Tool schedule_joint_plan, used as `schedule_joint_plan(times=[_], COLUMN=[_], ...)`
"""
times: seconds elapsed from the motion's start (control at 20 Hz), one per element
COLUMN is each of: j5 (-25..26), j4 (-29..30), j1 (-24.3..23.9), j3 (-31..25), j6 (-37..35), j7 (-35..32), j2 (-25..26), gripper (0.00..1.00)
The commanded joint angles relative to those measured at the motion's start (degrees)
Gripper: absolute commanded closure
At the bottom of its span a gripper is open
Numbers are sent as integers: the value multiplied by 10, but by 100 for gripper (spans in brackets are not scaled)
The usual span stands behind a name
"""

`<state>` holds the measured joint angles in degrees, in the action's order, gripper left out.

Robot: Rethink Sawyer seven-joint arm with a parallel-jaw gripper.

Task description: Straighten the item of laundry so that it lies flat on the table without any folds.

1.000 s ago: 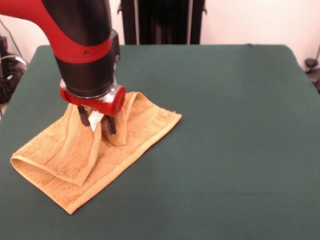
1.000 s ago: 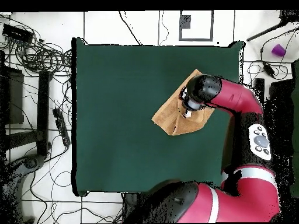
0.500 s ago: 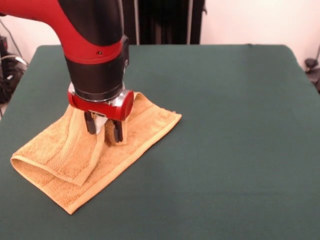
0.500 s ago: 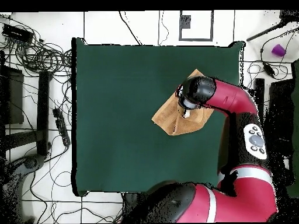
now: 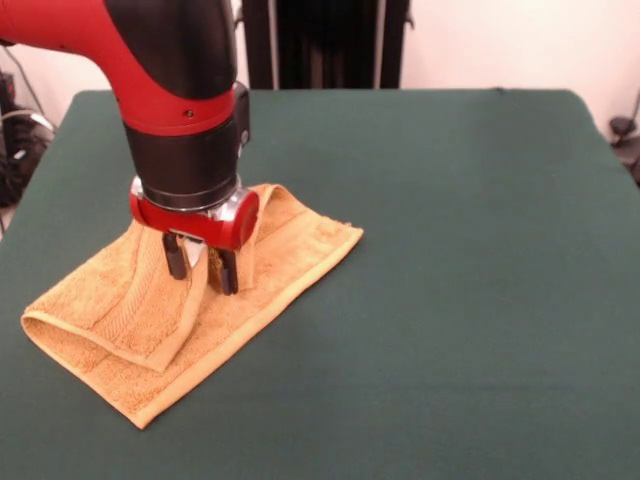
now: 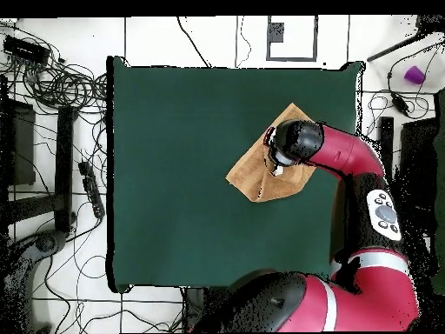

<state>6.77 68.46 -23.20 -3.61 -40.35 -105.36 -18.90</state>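
From the front, the orange-yellow towel [image 5: 190, 310] lies folded on the dark green worktop [image 5: 450, 300], toward the picture's left side and nearer the front edge than the back. One flap is doubled over its left half, and a ridge of cloth rises in the middle. The red and black arm [image 5: 170, 90] comes down over that ridge. Its gripper [image 5: 200, 272] has its two dark fingers [image 5: 229, 272] open around the raised fold, with a bit of white showing between them.

From overhead, the towel [image 6: 256, 174] sits near the worktop's [image 6: 174, 174] right edge, partly hidden under the arm [image 6: 335, 152], whose wrist covers the gripper.
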Motion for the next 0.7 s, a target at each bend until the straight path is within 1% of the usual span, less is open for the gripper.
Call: schedule_joint_plan(times=[0.05,0.4,0.7], j5=[13,20,15], j4=[64,68,52], j1=[3,-8,-3], j3=[-66,-65,-66], j6=[-29,-53,-58], j7=[40,60,47], j2=[23,15,27], gripper=[0,0,0])
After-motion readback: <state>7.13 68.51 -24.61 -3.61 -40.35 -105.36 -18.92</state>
